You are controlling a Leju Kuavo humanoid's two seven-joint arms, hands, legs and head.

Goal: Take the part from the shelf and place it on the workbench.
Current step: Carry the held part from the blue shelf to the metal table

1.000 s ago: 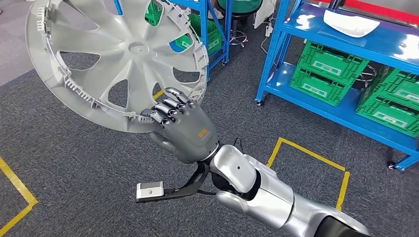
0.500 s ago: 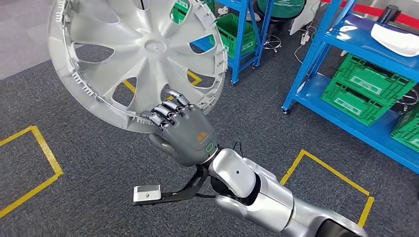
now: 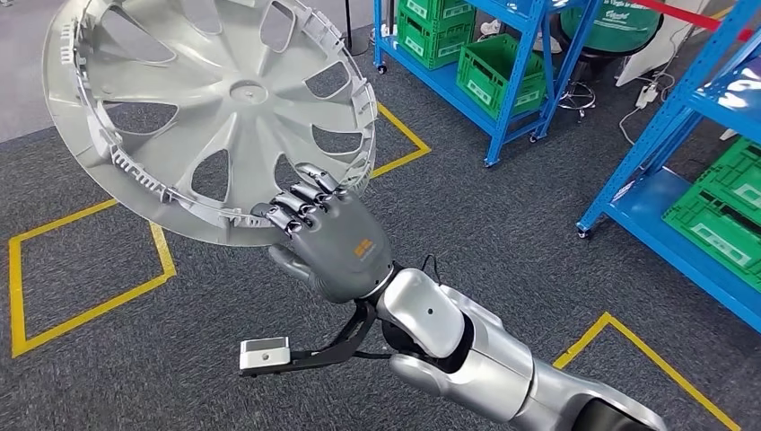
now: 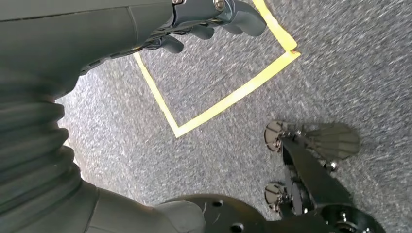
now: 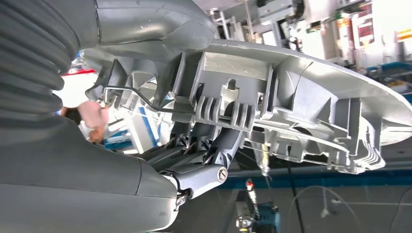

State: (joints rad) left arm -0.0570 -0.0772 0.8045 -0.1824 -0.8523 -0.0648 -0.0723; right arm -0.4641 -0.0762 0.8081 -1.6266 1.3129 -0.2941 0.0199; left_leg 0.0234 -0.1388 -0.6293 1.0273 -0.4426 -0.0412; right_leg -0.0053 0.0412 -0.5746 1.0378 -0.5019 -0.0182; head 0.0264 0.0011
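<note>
The part is a large silver plastic wheel cover (image 3: 215, 99) with spoke-shaped openings, held up in the air and tilted, its ribbed back side toward me. My right hand (image 3: 328, 238) grips it at the lower rim, dark fingers (image 3: 301, 202) curled over the edge. In the right wrist view the wheel cover (image 5: 291, 97) rim with its clips and wire ring lies across the fingers (image 5: 214, 160). My left hand (image 4: 145, 29) hangs over the carpet with its fingers loosely bent and nothing in them.
Grey carpet with yellow tape squares (image 3: 90, 269) lies below. Blue shelf racks holding green crates (image 3: 467, 54) stand at the back, and another rack (image 3: 718, 215) stands at the right. A person's hand (image 5: 94, 116) shows far behind the cover.
The whole picture has shifted, so the camera has turned: the shelves slid to the right and a yellow square came in at the left. My right hand keeps its grip on the wheel cover.
</note>
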